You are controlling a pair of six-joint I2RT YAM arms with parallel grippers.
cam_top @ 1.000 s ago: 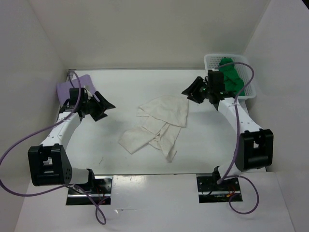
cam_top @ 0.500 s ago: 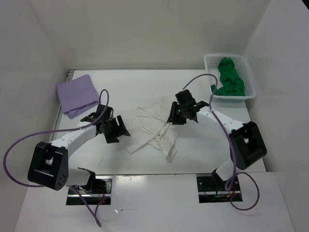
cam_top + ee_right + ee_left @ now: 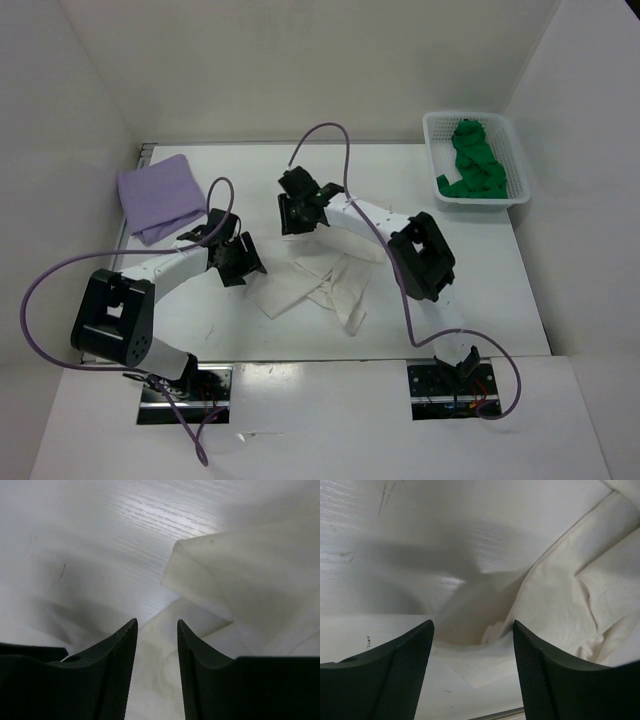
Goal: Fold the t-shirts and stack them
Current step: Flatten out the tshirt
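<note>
The cream t-shirt [image 3: 320, 285] lies crumpled on the middle of the table. My left gripper [image 3: 245, 268] is at its near left corner, jaws wide open; in the left wrist view a cream flap [image 3: 485, 665] lies between the left gripper's [image 3: 473, 630] fingers. My right gripper [image 3: 296, 218] hovers over the shirt's far left corner with a narrower gap, open, and cream cloth [image 3: 240, 575] shows under the right gripper [image 3: 157, 622]. The lavender t-shirt [image 3: 155, 195] lies folded at the back left. The green t-shirt [image 3: 472, 165] is bunched in the basket.
A white mesh basket [image 3: 515, 165] stands at the back right against the wall. White walls close in the table on three sides. The right arm [image 3: 390, 225] stretches across the cream shirt's far side, and purple cables loop over both arms.
The right gripper swung from beside the basket leftward across the cream shirt to its far left corner. The left gripper left the lavender shirt and came to the cream shirt's left corner.
</note>
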